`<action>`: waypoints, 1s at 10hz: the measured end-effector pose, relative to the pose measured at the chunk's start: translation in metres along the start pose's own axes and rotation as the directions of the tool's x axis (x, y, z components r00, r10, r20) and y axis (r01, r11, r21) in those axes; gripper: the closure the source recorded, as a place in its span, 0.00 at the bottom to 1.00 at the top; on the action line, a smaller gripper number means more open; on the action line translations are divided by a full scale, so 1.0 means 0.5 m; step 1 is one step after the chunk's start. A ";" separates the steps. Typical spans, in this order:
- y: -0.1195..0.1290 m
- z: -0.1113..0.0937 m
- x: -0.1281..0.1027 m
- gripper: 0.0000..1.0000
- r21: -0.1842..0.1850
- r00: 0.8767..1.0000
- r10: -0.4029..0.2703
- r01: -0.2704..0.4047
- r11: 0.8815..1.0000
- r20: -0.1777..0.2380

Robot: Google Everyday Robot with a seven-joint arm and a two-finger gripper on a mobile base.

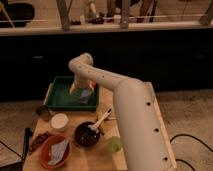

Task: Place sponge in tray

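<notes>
Sponge [86,96]: lying in tray [59,94] beneath claw [82,90], spread wide. Placement judged done; only retreat left.

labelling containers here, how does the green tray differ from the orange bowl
The tray is rectangular and dark green; the orange bowl is round. The tray is bigger and sits farther back; the orange bowl sits nearer the camera. The tray holds the sponge, with the end effector above it; the orange bowl holds a pale cloth. Both are open-topped.
</notes>
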 end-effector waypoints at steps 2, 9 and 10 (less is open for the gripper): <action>0.001 -0.002 -0.001 0.20 0.005 1.000 -0.001 0.001 1.000 -0.003; -0.002 -0.009 0.000 0.20 0.006 1.000 -0.015 0.015 1.000 -0.003; -0.003 -0.009 0.001 0.20 0.006 1.000 -0.017 0.017 1.000 -0.002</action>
